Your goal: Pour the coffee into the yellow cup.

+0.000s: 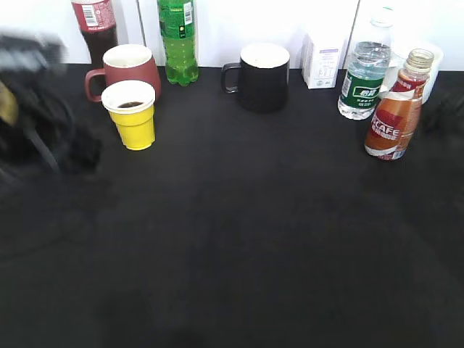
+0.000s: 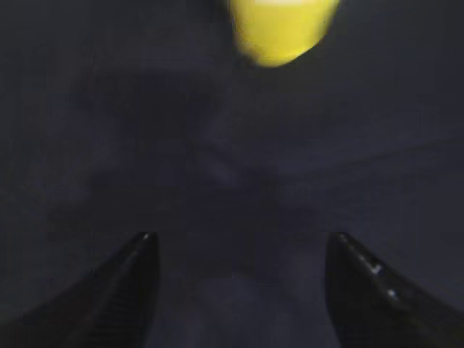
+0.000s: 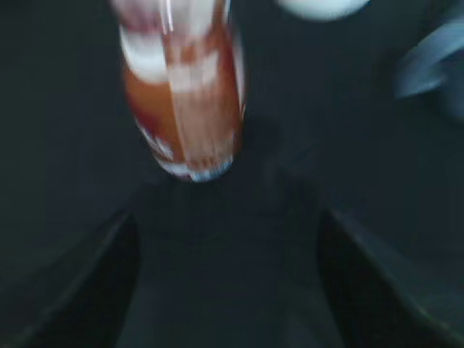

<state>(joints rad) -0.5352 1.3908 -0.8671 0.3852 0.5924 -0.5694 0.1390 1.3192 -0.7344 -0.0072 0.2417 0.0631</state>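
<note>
The black tabletop [image 1: 239, 239] lies bare across its whole near half and middle, with every object standing in a row toward the far edge against the white wall.

In the left wrist view the left claw [image 2: 239, 290] is spread wide with nothing between its two dark fingers [image 2: 123, 290]. The yellow cup [image 2: 279, 29] sits ahead of it and slightly to the right, well apart, with only dark tabletop in between. In the exterior view this arm is a dark blur at the left edge, and the cup [image 1: 132, 114] stands upright to its right, near it.

The right claw [image 3: 225, 290] is also wide open and empty. The coffee [image 3: 185, 87] bottle stands ahead of it and a little to the left, clear of both fingers, though the view is blurred.

In the exterior view the coffee [image 1: 395, 109] is a clear bottle, uncapped, upright or perhaps leaning slightly, with an orange, white and red "CAFE" label. A clear water bottle with a green label [image 1: 362, 80] stands just beside it on the left.

The yellow cup is tapered with a white rim and holds a little dark liquid. A brownish-red mug [image 1: 127, 69] is directly behind it, touching or nearly so. A black mug [image 1: 261, 76] stands well apart, mid-row.
</note>
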